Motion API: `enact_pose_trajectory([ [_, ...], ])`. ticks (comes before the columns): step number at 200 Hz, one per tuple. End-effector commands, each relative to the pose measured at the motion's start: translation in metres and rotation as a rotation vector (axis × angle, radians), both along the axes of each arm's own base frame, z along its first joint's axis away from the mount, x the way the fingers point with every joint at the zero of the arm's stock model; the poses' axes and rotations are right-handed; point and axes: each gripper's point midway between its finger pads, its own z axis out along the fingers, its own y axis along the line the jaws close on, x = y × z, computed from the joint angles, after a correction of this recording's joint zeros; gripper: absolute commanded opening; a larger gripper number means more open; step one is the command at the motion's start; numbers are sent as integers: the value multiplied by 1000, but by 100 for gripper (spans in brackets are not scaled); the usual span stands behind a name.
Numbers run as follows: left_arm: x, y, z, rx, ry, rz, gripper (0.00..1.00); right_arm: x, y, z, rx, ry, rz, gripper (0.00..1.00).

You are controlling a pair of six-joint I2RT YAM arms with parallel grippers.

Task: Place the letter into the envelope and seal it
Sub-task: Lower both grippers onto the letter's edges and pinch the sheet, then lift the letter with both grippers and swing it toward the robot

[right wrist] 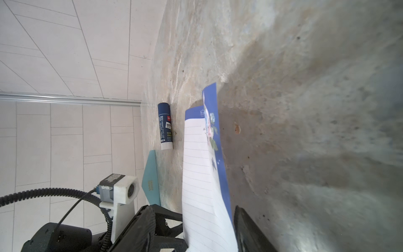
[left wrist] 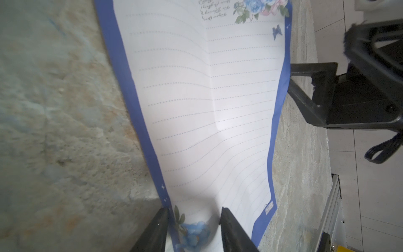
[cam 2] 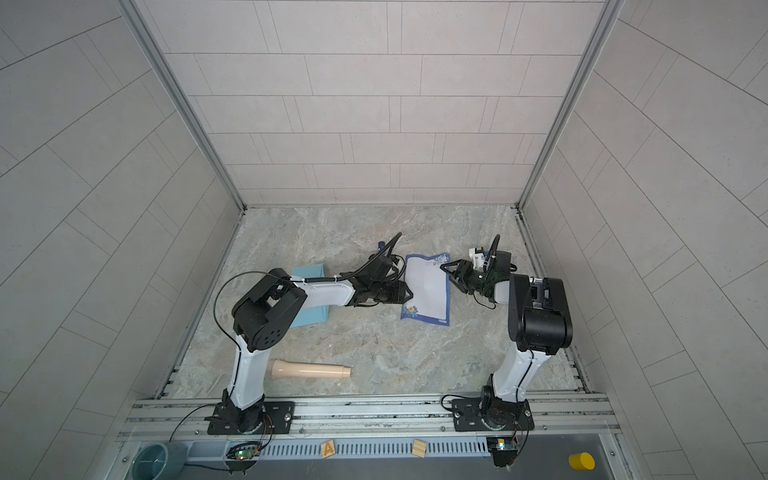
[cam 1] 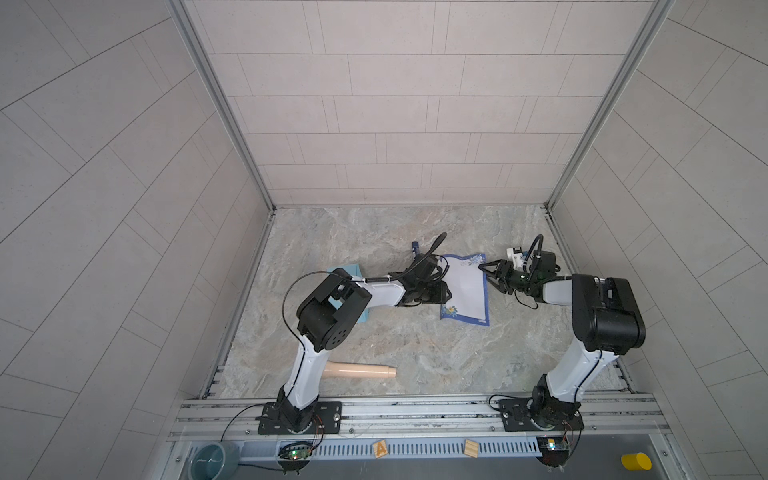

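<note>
The letter (cam 1: 467,286) (cam 2: 430,286), white with a dark blue border, lies mid-table, curled up off the marble. Its flowered corner (left wrist: 194,233) bulges up between my left gripper's (left wrist: 194,220) (cam 1: 448,291) parted fingers (left wrist: 231,229). My right gripper (right wrist: 194,209) (cam 1: 487,276) stands open astride the letter's (right wrist: 202,174) opposite long edge, the sheet rising between its jaws. The light blue envelope (cam 1: 351,271) (cam 2: 308,272) lies left of the letter, mostly under my left arm. Its pointed flap with the gold mark (right wrist: 150,174) shows in the right wrist view.
A dark blue glue stick (right wrist: 165,126) (cam 1: 415,248) lies just beyond the letter. A beige vase-shaped piece (cam 1: 359,370) lies near the front. Below the rail (cam 1: 415,409) sit a grey-blue bowl (cam 1: 216,457), two wooden blocks (cam 1: 380,449) and a yellow cylinder (cam 1: 636,461).
</note>
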Motion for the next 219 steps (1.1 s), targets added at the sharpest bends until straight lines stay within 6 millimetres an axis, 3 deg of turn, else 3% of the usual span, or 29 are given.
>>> enact_pose_trajectory([
  [1, -5, 15, -21, 93, 33, 0, 46, 4, 0, 19, -3, -70, 3, 56],
  [36, -4, 16, -17, 97, 18, -8, 45, -6, -2, 2, -159, -7, 61, 50],
  [70, -4, 17, -17, 102, 16, -13, 44, -10, 4, -1, -235, 0, 108, 42],
  [114, -5, 18, -17, 116, 17, -22, 44, -11, 7, -6, -259, 13, 131, 17],
  [142, -5, 20, -8, 111, 5, -22, 44, -12, 5, 1, -284, -2, 131, 3],
  [161, -4, 20, 14, 93, -35, -31, 46, -12, 3, 15, -308, -36, 120, 0],
  [185, -3, 27, 57, 84, -129, -50, 53, -10, 2, 41, -345, -110, 101, 0],
  [219, -8, 52, 123, 55, -287, -94, 68, -10, 8, 101, -370, -270, 92, 0],
])
